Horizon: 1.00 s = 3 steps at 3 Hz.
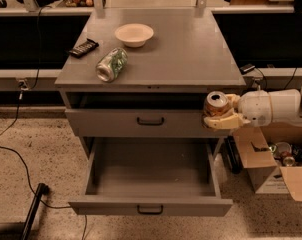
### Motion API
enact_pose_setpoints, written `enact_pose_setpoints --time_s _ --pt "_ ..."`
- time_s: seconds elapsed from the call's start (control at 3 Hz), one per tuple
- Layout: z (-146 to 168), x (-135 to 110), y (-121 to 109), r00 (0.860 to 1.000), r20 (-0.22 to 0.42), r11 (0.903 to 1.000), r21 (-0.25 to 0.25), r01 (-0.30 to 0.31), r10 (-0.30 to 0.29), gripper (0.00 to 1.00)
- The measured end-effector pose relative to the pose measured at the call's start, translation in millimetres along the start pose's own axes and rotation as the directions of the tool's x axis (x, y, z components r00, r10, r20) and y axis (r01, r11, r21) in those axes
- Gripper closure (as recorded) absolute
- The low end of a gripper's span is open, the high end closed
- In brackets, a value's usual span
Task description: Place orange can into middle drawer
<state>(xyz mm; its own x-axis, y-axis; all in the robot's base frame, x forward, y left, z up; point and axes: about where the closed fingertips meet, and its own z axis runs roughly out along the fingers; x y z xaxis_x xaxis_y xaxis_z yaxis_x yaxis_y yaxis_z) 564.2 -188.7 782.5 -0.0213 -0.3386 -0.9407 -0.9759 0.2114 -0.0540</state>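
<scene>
The orange can (216, 104) is upright, silver top up, held in my gripper (222, 115). The gripper reaches in from the right on a white arm and is shut on the can. It hangs in front of the cabinet's right side, level with the upper drawer front (141, 122) and above the right rear corner of the middle drawer (151, 206). The middle drawer is pulled out, a wide shallow grey tray with a dark handle, and nothing shows inside it.
On the cabinet top lie a green-and-white can (111, 64) on its side, a pale bowl (134, 34) and a dark snack bar (83, 47). A cardboard box (271, 164) with items stands at the right. A black cable and pole lie on the floor at the left.
</scene>
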Motion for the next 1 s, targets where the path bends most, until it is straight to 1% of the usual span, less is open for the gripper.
enact_pose_setpoints --time_s 0.33,0.67,1.0 --pt "2.5 2.2 1.5 0.999 0.003 0.9994 -0.011 0.033 -0.033 1.00" --pt "3.6 62.1 -3.4 0.989 -0.087 0.9922 0.056 -0.111 0.116 1.00" --pt "16.5 131.8 17.1 0.967 -0.108 0.9676 0.127 -0.218 0.232 1.00"
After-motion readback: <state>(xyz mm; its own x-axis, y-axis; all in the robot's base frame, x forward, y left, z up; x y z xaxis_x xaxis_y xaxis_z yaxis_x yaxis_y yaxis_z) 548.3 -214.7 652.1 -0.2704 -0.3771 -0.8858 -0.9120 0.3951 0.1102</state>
